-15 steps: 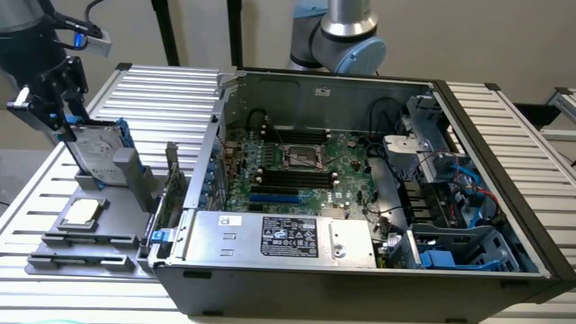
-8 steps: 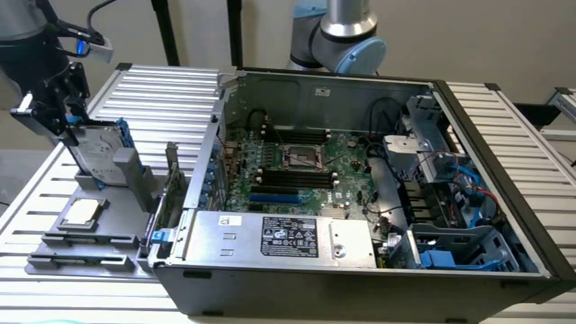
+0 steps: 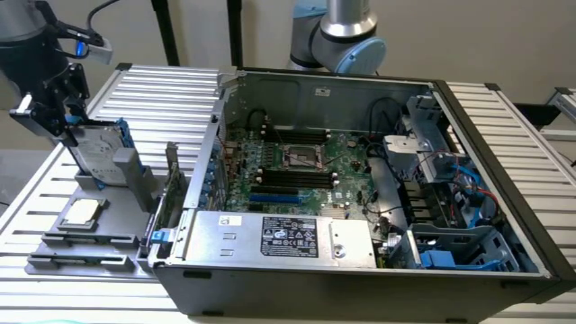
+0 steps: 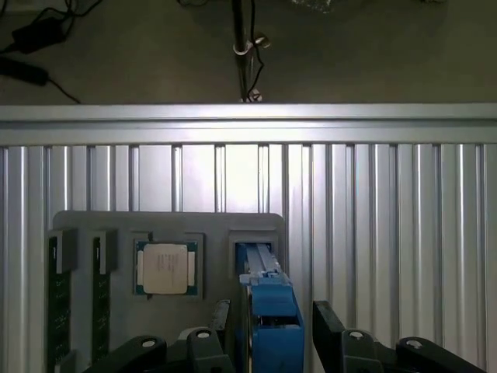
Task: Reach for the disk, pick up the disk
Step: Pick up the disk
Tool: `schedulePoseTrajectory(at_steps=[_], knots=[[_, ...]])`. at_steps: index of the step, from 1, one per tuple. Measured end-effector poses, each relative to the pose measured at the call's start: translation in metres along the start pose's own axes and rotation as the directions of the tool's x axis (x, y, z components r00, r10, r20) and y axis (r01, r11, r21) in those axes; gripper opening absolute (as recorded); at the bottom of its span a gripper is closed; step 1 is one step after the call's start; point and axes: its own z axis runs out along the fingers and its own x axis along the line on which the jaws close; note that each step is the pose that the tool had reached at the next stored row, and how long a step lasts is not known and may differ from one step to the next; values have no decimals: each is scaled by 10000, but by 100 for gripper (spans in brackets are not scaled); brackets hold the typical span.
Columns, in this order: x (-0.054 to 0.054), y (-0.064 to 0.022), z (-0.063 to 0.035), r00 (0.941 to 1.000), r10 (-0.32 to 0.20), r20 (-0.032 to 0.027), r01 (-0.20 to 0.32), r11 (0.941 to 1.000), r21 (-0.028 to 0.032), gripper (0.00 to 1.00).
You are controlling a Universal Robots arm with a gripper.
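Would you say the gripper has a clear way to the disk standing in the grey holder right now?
Probably yes: the open gripper is right at the top of the upright disk, with its fingers on either side of the blue-railed edge, and nothing shows between them and it.

The disk (image 4: 269, 284) stands on edge in a slot of the grey tray (image 4: 171, 225), between the spread fingers (image 4: 326, 320) of the gripper (image 4: 272, 322), with a gap on each side. Beside it the tray holds a square chip (image 4: 165, 268) and two memory sticks (image 4: 56, 303), all on the ribbed metal surface (image 4: 373, 217).
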Motion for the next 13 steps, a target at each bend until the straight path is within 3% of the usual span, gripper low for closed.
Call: schedulePoseTrajectory(at_steps=[7,8,10,13], knots=[[0,0,6,10000,94,1,-94,10000,1,54],[0,0,6,10000,95,1,-95,10000,1,52],[0,0,7,10000,95,1,-95,10000,0,39],[0,0,7,10000,95,1,-95,10000,1,34]])
